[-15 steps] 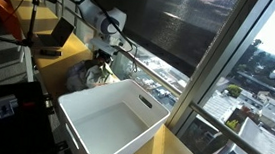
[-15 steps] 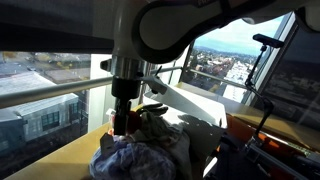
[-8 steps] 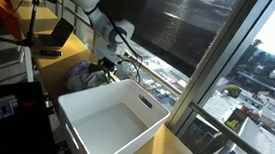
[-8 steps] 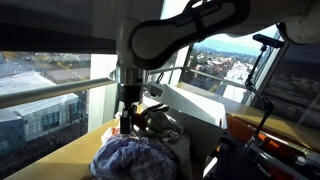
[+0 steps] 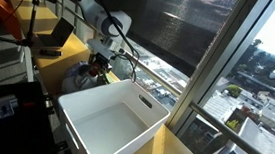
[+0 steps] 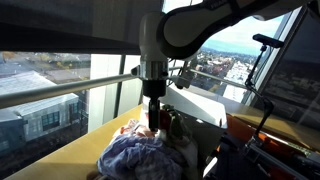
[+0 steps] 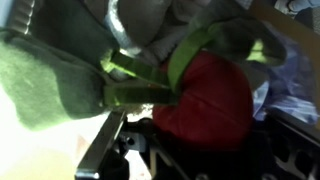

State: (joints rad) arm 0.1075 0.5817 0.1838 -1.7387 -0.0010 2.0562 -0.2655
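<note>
**A:** Where's the tool (image 5: pixel 99 67) right now?

**B:** Down low, nose into the pile of cloths (image 5: pixel 79 77). The pile sits on the desk (image 5: pixel 65 49) along its window edge, just beside the end wall of the white bin (image 5: pixel 122 144).

**A:** From the low angle the tool (image 6: pixel 155 122) stands upright, tips sunk in the top of the pile of cloths (image 6: pixel 135 155), with the white bin (image 6: pixel 197 106) right behind. Has it got hold of anything?

**B:** No, the jaws are opening. The wrist view is filled, blurry and very close, by a red soft thing (image 7: pixel 205 98) with green straps across it and a green cloth (image 7: pixel 48 85) next to it. That's right up at the tool, but the jaws aren't holding it. From the outside the fabric hides the tips.

**A:** So which step would you say this is?

**B:** My read is that it's the letting go, working at the top of the heap. Nothing hangs clear of the pile, and the bin shows bare white inside.

**A:** And what does the next move call for?

**B:** A firm bite on one piece only, I'd think. Those folds are tangled, and the straps could drag a neighbour along. Then a straight rise, high enough to clear the bin's rim, since the pile lies just beside that wall. It's soft, floppy stuff and will droop, so it needs height before any sideways travel.

**A:** The desk (image 6: pixel 60 162) edge is close on the window side too.

**B:** Agreed, anything dragged that way could slip off.
</note>
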